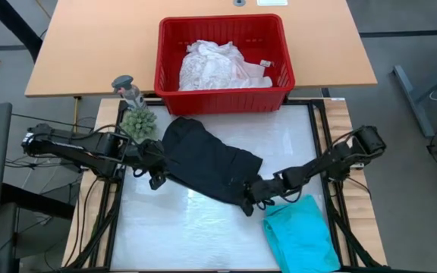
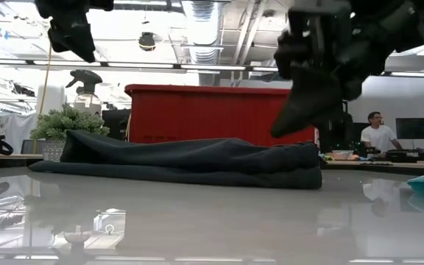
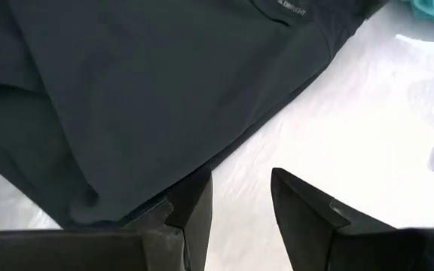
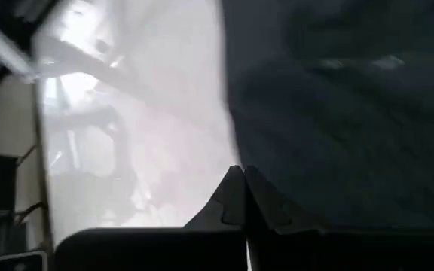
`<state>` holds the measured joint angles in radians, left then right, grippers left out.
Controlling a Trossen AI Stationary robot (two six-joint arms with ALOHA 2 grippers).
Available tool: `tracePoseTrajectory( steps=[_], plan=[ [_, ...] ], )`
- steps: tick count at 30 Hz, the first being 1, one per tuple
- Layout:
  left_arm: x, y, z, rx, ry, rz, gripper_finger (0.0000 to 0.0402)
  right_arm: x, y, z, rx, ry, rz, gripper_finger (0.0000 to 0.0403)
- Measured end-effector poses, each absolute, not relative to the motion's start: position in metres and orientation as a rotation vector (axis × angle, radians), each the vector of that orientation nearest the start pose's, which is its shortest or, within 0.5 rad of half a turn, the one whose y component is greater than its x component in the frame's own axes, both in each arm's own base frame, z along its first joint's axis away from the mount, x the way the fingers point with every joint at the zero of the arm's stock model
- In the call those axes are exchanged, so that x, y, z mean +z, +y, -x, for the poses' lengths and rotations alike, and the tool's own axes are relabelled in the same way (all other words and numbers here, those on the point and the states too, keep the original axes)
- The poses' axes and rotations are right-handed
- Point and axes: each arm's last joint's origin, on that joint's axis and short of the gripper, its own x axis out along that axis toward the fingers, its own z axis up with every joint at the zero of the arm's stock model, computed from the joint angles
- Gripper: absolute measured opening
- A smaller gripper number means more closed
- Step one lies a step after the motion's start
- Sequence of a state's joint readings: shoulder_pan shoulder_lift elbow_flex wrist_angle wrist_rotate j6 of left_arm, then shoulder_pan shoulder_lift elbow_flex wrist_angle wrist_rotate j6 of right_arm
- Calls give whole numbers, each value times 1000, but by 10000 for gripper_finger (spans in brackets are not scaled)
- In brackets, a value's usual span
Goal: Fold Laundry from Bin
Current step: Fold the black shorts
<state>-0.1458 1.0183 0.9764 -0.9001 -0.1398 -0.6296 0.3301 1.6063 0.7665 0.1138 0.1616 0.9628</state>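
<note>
Black garment (image 1: pixel 207 159) lies spread diagonally mid-table (image 1: pixel 294 144), in front of the red bin (image 1: pixel 223 97), which holds the white lacy top (image 1: pixel 212 67). Teal garment (image 1: pixel 300 235) sits folded at the table's near right corner. Left gripper (image 1: pixel 156 179) is at the black garment's left edge, fingers parted with nothing between them, well above the table beside the hem. Right gripper (image 1: pixel 246 206) is at the garment's near right corner, fingers pressed together; wrist view doesn't clearly show cloth pinched between them, looks clenched on nothing. Handling guess: thin, light, limp fabric, smooth weave, likely slides easily on the glossy table and sags if lifted from one point. Best grab is two corners or the hem edge, one per gripper, pinching a single layer low at the table. Small potted plant (image 1: pixel 138 123) and spray bottle (image 1: pixel 128 89) are near the left arm, so watch the swing.
</note>
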Motion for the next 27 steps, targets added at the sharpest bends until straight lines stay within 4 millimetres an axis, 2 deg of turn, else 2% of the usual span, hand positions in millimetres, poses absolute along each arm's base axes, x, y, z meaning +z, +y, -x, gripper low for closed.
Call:
tracePoseTrajectory(
  steps=[5,10,15,22,27],
  plan=[
    [300,-26,-184,275,895,444,126,149,85,-281,-339,885,-742,14],
    [297,-32,-187,328,886,372,126,163,78,-260,-405,977,-701,14],
    [283,-45,-200,372,921,195,129,180,68,-235,-513,1035,-687,14],
    [250,-76,-229,274,1013,15,158,204,62,-222,-523,926,-690,14],
    [238,-94,-228,347,1008,-108,185,210,61,-220,-522,882,-693,20]
  ],
)
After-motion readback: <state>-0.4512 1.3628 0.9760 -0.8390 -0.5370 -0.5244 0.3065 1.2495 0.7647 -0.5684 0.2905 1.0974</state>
